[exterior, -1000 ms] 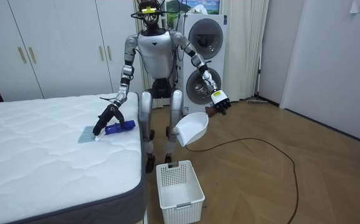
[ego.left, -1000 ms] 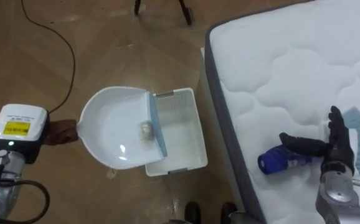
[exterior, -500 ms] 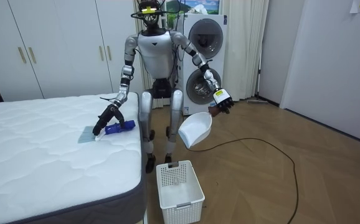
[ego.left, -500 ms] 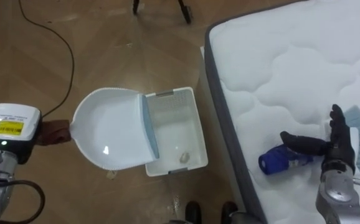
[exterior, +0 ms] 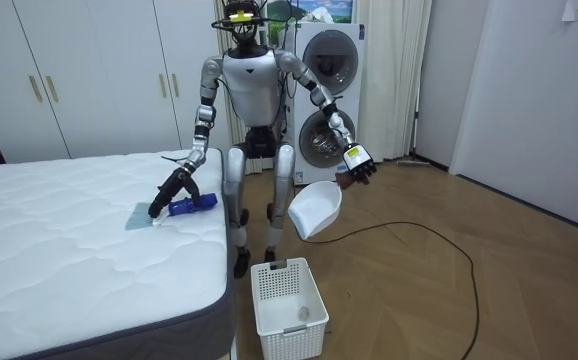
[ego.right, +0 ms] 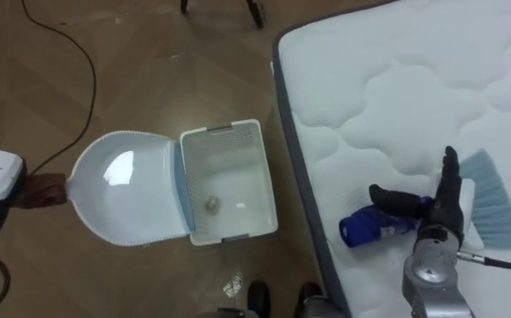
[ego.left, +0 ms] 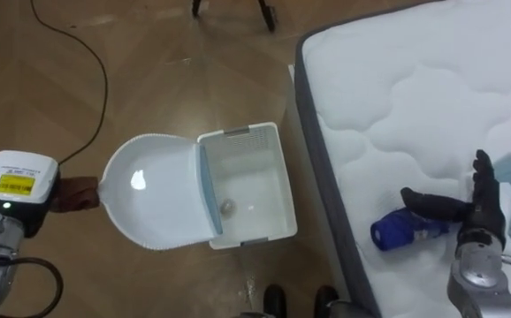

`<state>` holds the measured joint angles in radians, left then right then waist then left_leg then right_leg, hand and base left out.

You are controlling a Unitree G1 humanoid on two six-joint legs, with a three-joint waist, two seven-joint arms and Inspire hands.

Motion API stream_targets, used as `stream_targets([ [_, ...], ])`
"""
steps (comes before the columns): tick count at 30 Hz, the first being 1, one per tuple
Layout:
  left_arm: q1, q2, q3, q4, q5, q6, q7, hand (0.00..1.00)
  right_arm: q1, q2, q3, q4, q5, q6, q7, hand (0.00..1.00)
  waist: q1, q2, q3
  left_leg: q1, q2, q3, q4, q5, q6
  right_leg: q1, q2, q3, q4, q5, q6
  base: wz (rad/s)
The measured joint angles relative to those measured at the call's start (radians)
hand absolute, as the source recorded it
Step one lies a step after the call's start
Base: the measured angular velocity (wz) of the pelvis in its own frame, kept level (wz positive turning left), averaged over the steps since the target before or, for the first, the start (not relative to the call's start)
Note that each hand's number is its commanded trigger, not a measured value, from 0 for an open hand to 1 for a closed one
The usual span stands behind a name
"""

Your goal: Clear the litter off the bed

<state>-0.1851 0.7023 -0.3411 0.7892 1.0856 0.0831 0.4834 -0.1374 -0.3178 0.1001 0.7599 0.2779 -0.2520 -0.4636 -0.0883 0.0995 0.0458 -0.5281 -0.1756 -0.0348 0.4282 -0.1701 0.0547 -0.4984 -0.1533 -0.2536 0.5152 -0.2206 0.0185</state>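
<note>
Down in the white basket [ego.left: 247, 140] on the floor [ego.left: 149, 71] lies one small scrap [ego.left: 227, 207]; the dustpan [ego.left: 154, 199] at its edge is gripped in the fingers of my left hand [ego.left: 72, 193]. My right hand [ego.left: 481, 216] rests on the bed [ego.left: 397, 79], fingers stretched over the blue brush [ego.left: 397, 231].

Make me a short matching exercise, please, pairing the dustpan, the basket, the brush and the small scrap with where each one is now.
Things: 1 dustpan; 2 basket; 3 brush; 4 small scrap.
Places: A on the mattress; B inside the basket; C on the floor beside the mattress; D held up off the floor.
Pairs: 1-D, 2-C, 3-A, 4-B.
</note>
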Motion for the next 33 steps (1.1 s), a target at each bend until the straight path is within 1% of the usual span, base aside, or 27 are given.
stream_targets([
  [3, -0.001, -0.001, 0.001, 0.0, -0.003, -0.004, 0.008, 1.0, 0.001, 0.0, 0.008, 0.005, 0.033, -0.001, -0.01, 0.0, 0.009, 0.0, 0.0003, 0.014, 0.002, -0.003, 0.001, 0.0, 0.0, 0.023, 0.008, 0.001, -0.021, -0.001, 0.001, 0.01],
  [4, 0.0, -0.001, 0.001, -0.001, -0.007, -0.005, 0.016, 1.0, 0.002, 0.0, 0.007, 0.011, 0.033, -0.001, -0.012, 0.0, 0.01, -0.001, 0.0002, 0.021, 0.001, -0.006, -0.001, 0.0, 0.0, 0.031, 0.015, 0.006, -0.023, -0.001, 0.001, 0.05],
  [6, -0.001, -0.006, 0.003, -0.001, -0.018, -0.005, 0.023, 1.0, 0.011, 0.0, 0.005, 0.012, 0.032, 0.0, -0.011, 0.0, 0.013, -0.001, 0.0002, 0.035, 0.001, -0.01, -0.004, 0.0, 0.0, 0.043, 0.016, 0.008, -0.028, -0.001, 0.001, 0.05],
  [9, 0.0, -0.025, 0.014, -0.017, -0.036, -0.015, 0.026, 1.0, 0.036, -0.007, 0.004, 0.01, 0.031, 0.0, 0.0, 0.0, 0.027, -0.001, -0.0001, 0.063, 0.003, -0.01, -0.017, 0.0, 0.0, 0.069, 0.018, 0.017, -0.034, -0.001, 0.002, 0.0],
  [10, 0.0, -0.038, 0.03, -0.033, -0.035, -0.024, 0.026, 1.0, 0.048, -0.007, 0.004, 0.007, 0.026, 0.0, 0.0, 0.0, 0.035, -0.003, -0.001, 0.074, 0.003, -0.01, -0.023, 0.0, 0.0, 0.079, 0.018, 0.017, -0.036, -0.001, 0.002, 0.0],
  [12, 0.004, -0.082, 0.077, -0.06, -0.036, -0.046, 0.038, 1.0, 0.064, -0.003, -0.003, 0.007, 0.024, 0.0, 0.001, 0.0, 0.042, -0.007, -0.0027, 0.106, 0.003, -0.008, -0.038, 0.0, 0.001, 0.103, 0.018, 0.027, -0.038, -0.002, 0.003, -0.05],
  [13, 0.007, -0.096, 0.09, -0.065, -0.037, -0.05, 0.041, 1.0, 0.07, -0.001, -0.004, 0.005, 0.026, 0.001, 0.002, 0.0, 0.042, -0.01, -0.0033, 0.118, 0.004, -0.005, -0.043, 0.0, 0.001, 0.111, 0.018, 0.029, -0.039, -0.003, 0.003, -0.1],
  [15, 0.031, -0.146, 0.11, -0.084, -0.096, -0.063, 0.063, 1.0, 0.108, 0.002, 0.002, -0.023, 0.044, 0.001, 0.025, 0.0, 0.048, -0.021, -0.0094, 0.169, 0.005, 0.005, -0.07, 0.001, 0.003, 0.153, 0.02, 0.035, -0.056, -0.003, 0.004, -0.15],
  [16, 0.031, -0.157, 0.11, -0.085, -0.113, -0.068, 0.065, 1.0, 0.114, 0.002, 0.008, -0.025, 0.052, 0.001, 0.031, 0.0, 0.05, -0.023, -0.0109, 0.181, 0.005, 0.005, -0.076, 0.002, 0.005, 0.162, 0.022, 0.036, -0.059, -0.003, 0.004, -0.12],
  [18, 0.032, -0.187, 0.11, -0.093, -0.153, -0.091, 0.069, 1.0, 0.134, 0.008, 0.031, -0.024, 0.073, 0.002, 0.049, 0.0, 0.057, -0.042, -0.0223, 0.209, 0.01, 0.006, -0.084, 0.007, 0.014, 0.195, 0.034, 0.045, -0.089, -0.001, 0.005, -0.09],
  [19, 0.032, -0.191, 0.109, -0.1, -0.156, -0.097, 0.069, 1.0, 0.139, 0.009, 0.034, -0.024, 0.072, 0.001, 0.056, 0.0, 0.056, -0.046, -0.0245, 0.214, 0.013, 0.008, -0.083, 0.009, 0.017, 0.202, 0.035, 0.051, -0.099, 0.002, 0.006, -0.12],
  [20, 0.032, -0.201, 0.11, -0.112, -0.16, -0.108, 0.069, 1.0, 0.151, 0.011, 0.034, -0.025, 0.07, 0.002, 0.07, 0.0, 0.061, -0.048, -0.0261, 0.228, 0.023, 0.023, -0.087, 0.009, 0.024, 0.223, 0.046, 0.061, -0.121, 0.013, 0.005, -0.15],
  [21, 0.033, -0.206, 0.11, -0.118, -0.159, -0.111, 0.07, 1.0, 0.157, 0.011, 0.034, -0.028, 0.069, 0.002, 0.075, 0.0, 0.066, -0.048, -0.0262, 0.238, 0.029, 0.035, -0.09, 0.009, 0.03, 0.232, 0.051, 0.067, -0.128, 0.016, 0.005, -0.3],
  [22, 0.05, -0.209, 0.111, -0.149, -0.158, -0.112, 0.07, 1.0, 0.167, 0.011, 0.034, -0.037, 0.07, 0.003, 0.085, 0.0, 0.076, -0.05, -0.0281, 0.26, 0.034, 0.048, -0.102, 0.006, 0.041, 0.248, 0.06, 0.085, -0.14, 0.02, 0.005, -0.49],
  [23, 0.078, -0.208, 0.113, -0.192, -0.158, -0.112, 0.071, 1.0, 0.174, 0.011, 0.034, -0.047, 0.069, 0.005, 0.091, 0.0, 0.083, -0.049, -0.0302, 0.287, 0.043, 0.065, -0.117, 0.004, 0.077, 0.262, 0.073, 0.111, -0.148, 0.024, 0.005, -0.55],
  [24, 0.091, -0.21, 0.115, -0.212, -0.158, -0.113, 0.071, 1.0, 0.18, 0.011, 0.034, -0.054, 0.067, 0.005, 0.093, 0.0, 0.086, -0.047, -0.0315, 0.3, 0.046, 0.068, -0.124, 0.002, 0.098, 0.272, 0.079, 0.119, -0.154, 0.025, 0.005, -0.5],
  [25, 0.113, -0.216, 0.116, -0.248, -0.159, -0.12, 0.072, 1.0, 0.193, 0.015, 0.034, -0.068, 0.065, 0.005, 0.097, 0.0, 0.087, -0.048, -0.0345, 0.323, 0.051, 0.083, -0.137, 0.001, 0.109, 0.288, 0.086, 0.133, -0.159, 0.027, 0.005, -0.41],
  [26, 0.137, -0.234, 0.122, -0.274, -0.16, -0.128, 0.074, 1.0, 0.203, 0.021, 0.034, -0.072, 0.069, 0.006, 0.097, 0.0, 0.088, -0.05, -0.037, 0.354, 0.054, 0.097, -0.155, 0.002, 0.111, 0.309, 0.089, 0.147, -0.169, 0.028, 0.005, -0.46],
  [27, 0.154, -0.251, 0.122, -0.292, -0.16, -0.141, 0.074, 1.0, 0.211, 0.024, 0.034, -0.072, 0.07, 0.008, 0.097, 0.0, 0.089, -0.05, -0.0375, 0.384, 0.057, 0.113, -0.169, 0.002, 0.112, 0.331, 0.093, 0.159, -0.178, 0.031, 0.004, -0.4],
  [28, 0.16, -0.257, 0.121, -0.297, -0.16, -0.151, 0.074, 1.0, 0.214, 0.026, 0.034, -0.072, 0.072, 0.01, 0.097, 0.0, 0.089, -0.051, -0.0376, 0.398, 0.058, 0.116, -0.175, 0.001, 0.114, 0.341, 0.096, 0.166, -0.181, 0.031, 0.005, -0.3],
  [29, 0.163, -0.267, 0.121, -0.299, -0.162, -0.173, 0.074, 1.0, 0.22, 0.028, 0.034, -0.075, 0.075, 0.013, 0.097, 0.0, 0.082, -0.051, -0.0385, 0.415, 0.061, 0.12, -0.181, -0.001, 0.117, 0.352, 0.1, 0.172, -0.189, 0.034, 0.005, -0.24],
  [30, 0.164, -0.273, 0.121, -0.303, -0.176, -0.188, 0.074, 1.0, 0.229, 0.028, 0.032, -0.087, 0.075, 0.014, 0.1, 0.0, 0.076, -0.053, -0.0407, 0.427, 0.062, 0.129, -0.191, -0.001, 0.118, 0.355, 0.101, 0.18, -0.188, 0.034, 0.005, -0.2],
  [31, 0.166, -0.277, 0.121, -0.307, -0.183, -0.19, 0.074, 1.0, 0.235, 0.028, 0.031, -0.097, 0.075, 0.014, 0.102, 0.0, 0.072, -0.054, -0.0407, 0.431, 0.063, 0.133, -0.192, -0.001, 0.118, 0.357, 0.103, 0.185, -0.188, 0.034, 0.005, -0.23],
  [33, 0.18, -0.281, 0.119, -0.334, -0.189, -0.196, 0.074, 1.0, 0.249, 0.028, 0.029, -0.104, 0.073, 0.018, 0.108, 0.0, 0.049, -0.056, -0.0426, 0.445, 0.065, 0.149, -0.196, -0.002, 0.121, 0.363, 0.104, 0.197, -0.187, 0.034, 0.005, -0.19],
])
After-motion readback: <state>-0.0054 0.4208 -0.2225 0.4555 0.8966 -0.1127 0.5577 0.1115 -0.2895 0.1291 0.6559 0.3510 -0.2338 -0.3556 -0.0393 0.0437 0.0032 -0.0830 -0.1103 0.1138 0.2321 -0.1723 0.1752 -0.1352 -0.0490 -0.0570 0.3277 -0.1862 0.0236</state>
